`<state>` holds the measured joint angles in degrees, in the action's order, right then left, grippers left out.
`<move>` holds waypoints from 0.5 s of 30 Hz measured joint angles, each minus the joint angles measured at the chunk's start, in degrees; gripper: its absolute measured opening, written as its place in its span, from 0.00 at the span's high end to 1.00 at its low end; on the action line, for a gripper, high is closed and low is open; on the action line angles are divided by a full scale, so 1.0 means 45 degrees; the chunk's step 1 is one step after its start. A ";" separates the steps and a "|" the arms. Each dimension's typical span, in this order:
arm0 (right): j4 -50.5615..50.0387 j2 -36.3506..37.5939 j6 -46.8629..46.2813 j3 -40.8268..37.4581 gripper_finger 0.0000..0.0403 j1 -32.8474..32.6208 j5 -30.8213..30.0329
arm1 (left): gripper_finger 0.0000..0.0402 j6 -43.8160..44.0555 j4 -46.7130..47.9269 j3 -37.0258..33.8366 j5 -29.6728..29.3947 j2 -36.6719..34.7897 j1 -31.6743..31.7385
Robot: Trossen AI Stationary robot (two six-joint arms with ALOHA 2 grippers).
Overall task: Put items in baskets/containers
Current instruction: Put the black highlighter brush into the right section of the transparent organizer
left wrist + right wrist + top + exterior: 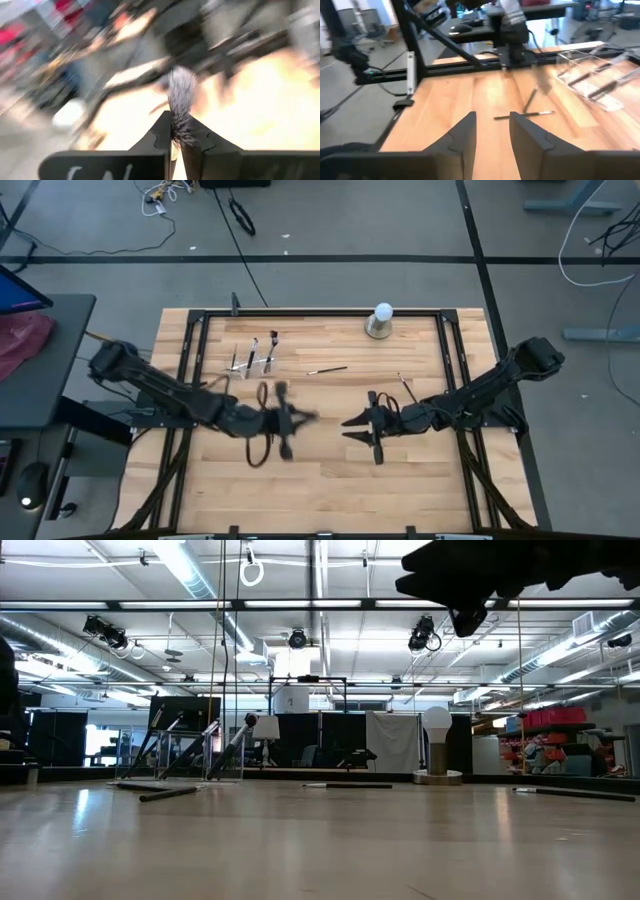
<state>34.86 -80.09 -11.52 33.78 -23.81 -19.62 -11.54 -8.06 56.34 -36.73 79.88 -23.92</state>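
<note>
A: Left wrist view — the left gripper point(175, 142) had its two dark fingers pressed together on a thin makeup brush with a fluffy grey bristle head point(181, 97), the tuft standing up between the fingertips. The handle was hidden.

B: And from overhead?

A: High view put that left gripper point(285, 420) over the middle of the pale wooden slat table point(330, 480), blurred, well apart from the small clear plastic compartment holder point(252, 360) at the far left part of the table. A few dark-handled brushes already stood in the holder.

B: Right arm?

A: Right gripper point(365, 427) hung just across from the left one, fingers spread and nothing between them — right wrist view showed bare wood in the gap point(492, 135).

B: Loose brushes left?

A: One thin dark brush with a silver ferrule point(327, 369) lay near the table's middle, another dark brush point(405, 387) close to the right arm. A white ball on a grey round base point(381, 320) sat at the far edge, not part of the job.

B: So which step?

A: My reading: carry stage. The next move would call for swinging the left gripper over the holder, tipping the brush upright above a free compartment, then releasing. Risk — the grip sat near the bristles, so the handle could swing.
</note>
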 joint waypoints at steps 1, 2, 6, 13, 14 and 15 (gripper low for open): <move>0.0024 -0.0005 -0.0001 0.0000 0.70 0.0000 -0.0082 | 0.95 0.0546 0.1029 0.0000 -0.0675 -0.0408 0.0156; 0.0059 -0.0034 0.0001 0.0000 0.70 0.0002 -0.0121 | 0.94 0.1117 0.2120 0.0000 -0.1133 -0.0797 0.0361; 0.0028 -0.0097 -0.0006 0.0000 0.71 0.0000 -0.0115 | 0.95 0.3537 0.6008 0.0000 -0.1415 -0.2203 0.1919; 0.0033 -0.0097 -0.0006 0.0000 0.74 -0.0005 -0.0115 | 0.94 0.3945 0.8722 -0.0047 -0.0317 -0.2877 0.5815; 0.0035 -0.0097 -0.0002 0.0000 0.74 -0.0005 -0.0115 | 0.94 0.3641 0.8440 -0.0142 0.0040 -0.2873 0.6326; 0.0038 -0.0097 -0.0006 0.0000 0.74 -0.0005 -0.0115 | 0.94 0.3340 0.8166 -0.0284 0.0488 -0.2865 0.6825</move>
<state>35.03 -80.53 -11.55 33.78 -23.83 -20.14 3.49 28.68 55.06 -34.53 66.99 6.79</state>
